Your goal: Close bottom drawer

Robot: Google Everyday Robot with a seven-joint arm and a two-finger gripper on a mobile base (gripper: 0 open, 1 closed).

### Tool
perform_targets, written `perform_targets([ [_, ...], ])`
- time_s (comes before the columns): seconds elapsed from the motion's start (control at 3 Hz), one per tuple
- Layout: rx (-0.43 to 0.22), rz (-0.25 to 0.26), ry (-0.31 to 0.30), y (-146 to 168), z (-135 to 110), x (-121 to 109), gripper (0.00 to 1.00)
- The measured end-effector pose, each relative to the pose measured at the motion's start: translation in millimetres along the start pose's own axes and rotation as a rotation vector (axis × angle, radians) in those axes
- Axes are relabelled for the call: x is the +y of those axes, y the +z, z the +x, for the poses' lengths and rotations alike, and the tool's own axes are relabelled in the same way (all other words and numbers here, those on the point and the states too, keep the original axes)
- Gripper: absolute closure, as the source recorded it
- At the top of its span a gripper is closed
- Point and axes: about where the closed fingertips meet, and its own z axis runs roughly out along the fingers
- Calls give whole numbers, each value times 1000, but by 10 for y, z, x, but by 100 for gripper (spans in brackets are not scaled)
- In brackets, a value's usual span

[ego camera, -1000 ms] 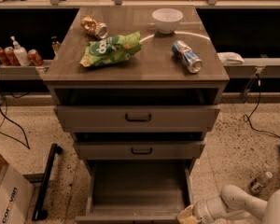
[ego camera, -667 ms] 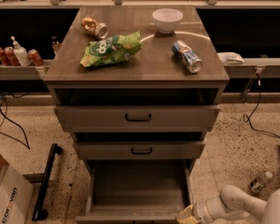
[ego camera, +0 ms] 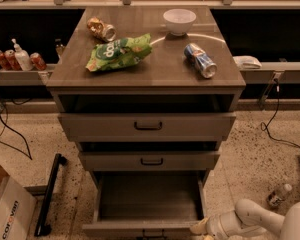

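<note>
White robot arm (ego camera: 255, 221): low in the lower right corner, forearm laid nearly level, reaching left. Cream-tipped tool (ego camera: 199, 229): at the end of that forearm, just beside the right front corner of the grey-brown wood-laminate bottom drawer (ego camera: 115, 229); touching or apart not discernible; whether spread or pressed together cannot be told. Same drawer: pulled far out, deep plain box exposed, front panel at the lower edge of the view, small dark bar handle (ego camera: 152, 232) at its centre. Mid-width middle drawer front (ego camera: 150, 160) and widest top drawer front (ego camera: 147, 126): each standing out a little, stepped above it. Open speckled floor (ego camera: 240, 154) right of the cabinet, with a small plastic bottle (ego camera: 279, 195); left side narrower, black bar (ego camera: 50, 194) and cardboard box (ego camera: 7, 209) near. Grey worktop (ego camera: 165, 69): green crisp bag (ego camera: 119, 51), white bowl (ego camera: 179, 20), blue can (ego camera: 200, 60) lying on its side.
</note>
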Motion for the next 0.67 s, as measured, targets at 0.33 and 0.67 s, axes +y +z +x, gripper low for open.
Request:
perform_targets([
  [0.33,0,0,0,0,0,0,0],
  [0.67,6,-9,-6,3,5,3,18],
])
